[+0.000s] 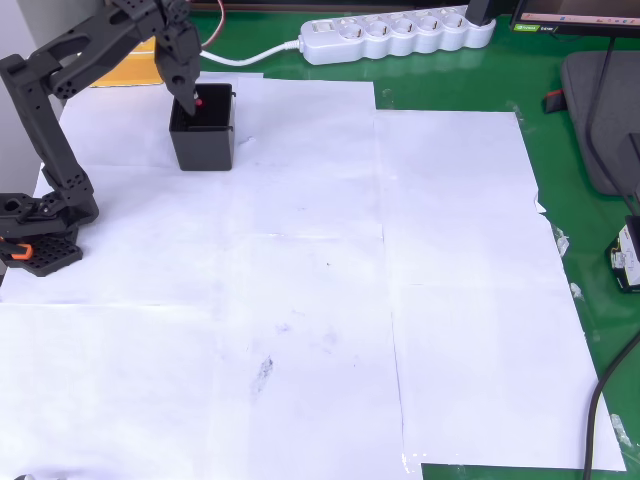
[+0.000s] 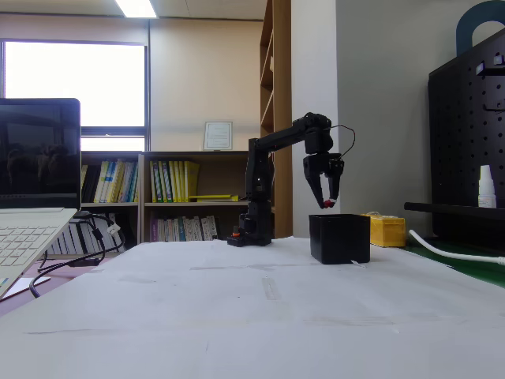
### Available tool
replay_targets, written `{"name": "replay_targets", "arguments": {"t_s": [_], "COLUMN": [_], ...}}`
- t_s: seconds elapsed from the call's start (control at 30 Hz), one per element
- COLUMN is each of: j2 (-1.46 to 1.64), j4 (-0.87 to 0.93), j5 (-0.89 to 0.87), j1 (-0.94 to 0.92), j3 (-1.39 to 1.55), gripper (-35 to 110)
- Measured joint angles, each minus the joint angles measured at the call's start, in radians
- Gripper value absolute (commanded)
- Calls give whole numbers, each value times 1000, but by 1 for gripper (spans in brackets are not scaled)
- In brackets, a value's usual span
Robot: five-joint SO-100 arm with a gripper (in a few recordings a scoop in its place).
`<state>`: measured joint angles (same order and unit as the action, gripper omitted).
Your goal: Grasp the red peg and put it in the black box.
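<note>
Red peg (image 2: pixel 327 204) held in the gripper (image 2: pixel 326 203) directly above the black box (image 2: pixel 339 238).

In the overhead view, reading left to right: the arm base sits at the left edge of the white paper sheets (image 1: pixel 300 280) that cover the table, and the arm reaches up toward the far left corner. There the gripper (image 1: pixel 191 99) is positioned over the black box (image 1: pixel 203 143), with the red peg (image 1: pixel 199 101) visible as a small red spot at the fingertips, inside the outline of the box opening. The fingers are closed narrow on the peg. In the fixed view, the peg sits above the box rim, clear of it, and the box stands upright on the paper. A yellow box (image 2: pixel 387 230) is just right of the black box, farther back. A white power strip (image 1: pixel 400 35) lies along the far edge of the table.
</note>
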<state>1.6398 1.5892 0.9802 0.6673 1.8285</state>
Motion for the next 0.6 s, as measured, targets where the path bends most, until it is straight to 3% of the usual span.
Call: {"name": "replay_targets", "arguments": {"t_s": [0.13, 0.6], "j2": [15, 18], "j4": [-11, -26], "j5": [23, 46], "j1": [0, 0], "j3": [0, 0], "gripper": [39, 38]}}
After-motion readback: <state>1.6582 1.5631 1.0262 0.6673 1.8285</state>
